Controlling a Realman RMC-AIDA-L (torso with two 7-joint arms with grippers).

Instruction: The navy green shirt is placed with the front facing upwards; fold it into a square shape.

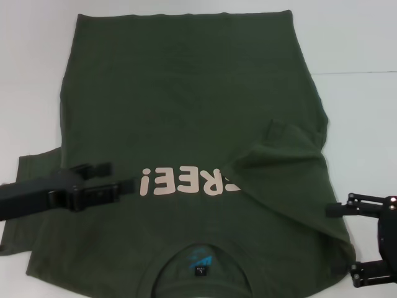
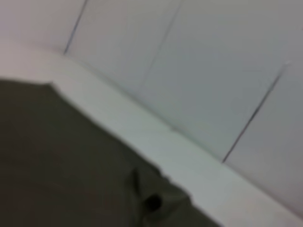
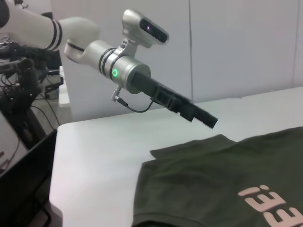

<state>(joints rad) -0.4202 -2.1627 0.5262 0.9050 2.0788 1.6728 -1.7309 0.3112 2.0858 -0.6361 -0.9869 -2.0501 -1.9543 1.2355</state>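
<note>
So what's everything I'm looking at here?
Navy green shirt: one, dark olive, spread front-up across the table, collar nearest the robot, its right-side sleeve folded in over the chest.
Lettering: one line, pale pink, on the chest.
Label: one, blue, inside the collar.
Table: one, white, under the shirt.
Left gripper: one, black, open, above the shirt's left side.
Right gripper: one, black, open, beside the shirt's right edge.

olive-green shirt (image 1: 186,93), pale pink lettering (image 1: 189,182)
</note>
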